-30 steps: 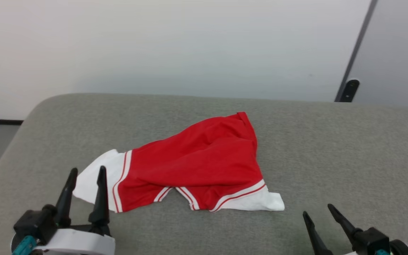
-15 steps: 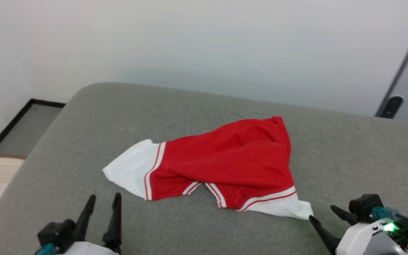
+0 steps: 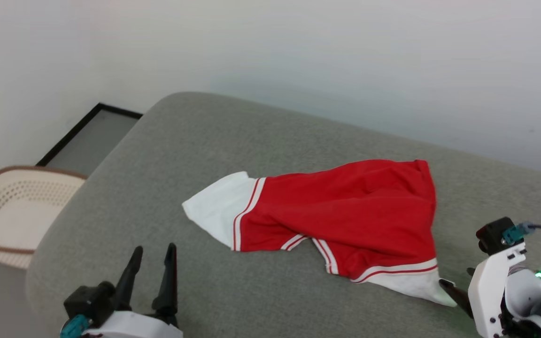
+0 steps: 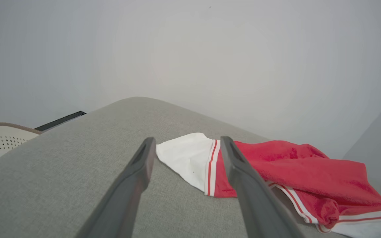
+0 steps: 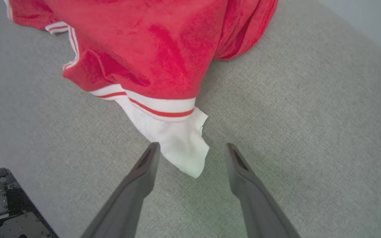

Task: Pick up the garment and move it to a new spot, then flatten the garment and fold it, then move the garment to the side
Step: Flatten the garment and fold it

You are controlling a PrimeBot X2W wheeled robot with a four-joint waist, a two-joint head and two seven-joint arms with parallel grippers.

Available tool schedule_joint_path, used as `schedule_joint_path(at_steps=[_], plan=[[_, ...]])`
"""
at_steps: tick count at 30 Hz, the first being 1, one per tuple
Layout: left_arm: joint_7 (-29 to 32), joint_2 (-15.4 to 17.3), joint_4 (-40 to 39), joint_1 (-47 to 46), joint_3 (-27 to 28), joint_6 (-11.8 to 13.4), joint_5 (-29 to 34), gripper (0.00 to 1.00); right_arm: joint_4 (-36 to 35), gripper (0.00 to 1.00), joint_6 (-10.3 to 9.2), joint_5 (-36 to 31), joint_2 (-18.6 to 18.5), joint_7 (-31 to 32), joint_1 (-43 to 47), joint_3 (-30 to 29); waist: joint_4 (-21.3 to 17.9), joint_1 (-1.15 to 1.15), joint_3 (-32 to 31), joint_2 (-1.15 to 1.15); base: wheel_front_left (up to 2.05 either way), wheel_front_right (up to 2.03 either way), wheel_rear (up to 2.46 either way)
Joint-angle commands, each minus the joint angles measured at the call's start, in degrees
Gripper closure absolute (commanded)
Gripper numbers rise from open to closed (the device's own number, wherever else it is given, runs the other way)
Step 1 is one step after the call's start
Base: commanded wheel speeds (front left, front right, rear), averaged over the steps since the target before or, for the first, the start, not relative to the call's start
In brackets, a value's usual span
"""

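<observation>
right gripper (image 3: 456, 281) sits half hidden beside garment (image 3: 345, 211).

l gripper (image 3: 154, 249) sits low at robot's l side, fingers spread wide, tips pointing fwd and slightly up. r gripper (image 5: 192, 146) also wide open, angled down toward the surface. its white wrist (image 3: 496, 281) stands upright w/ green light lit.

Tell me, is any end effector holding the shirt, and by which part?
Nothing is held. The left end effector is open, apart from the garment. The right end effector is open, a white sleeve tip between its fingers.
</observation>
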Motion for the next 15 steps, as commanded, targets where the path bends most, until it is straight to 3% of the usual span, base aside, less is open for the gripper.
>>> schedule_joint_path(at_steps=[1,7,15], plan=[[0.0,-0.1,-0.1,-0.7,0.0,-0.3,0.6,0.0,0.7,0.0,-0.06,-0.1,0.2,0.9,-0.8,-0.1,2.2,0.0,2.0,0.0,0.0,0.0,0.0],[0.0,-1.4,0.1,-3.3,-1.8,-0.6,0.4,0.0,5.8,0.0,-0.06,-1.4,0.8,6.1,-6.7,0.4,5.7,0.0,5.5,0.0,0.0,0.0,0.0],[0.0,-2.7,1.2,-5.5,-3.4,-0.7,-0.3,0.0,17.7,0.0,-0.04,0.0,6.4,14.6,-10.4,-1.7,8.5,0.0,7.8,0.0,0.0,0.0,0.0]])
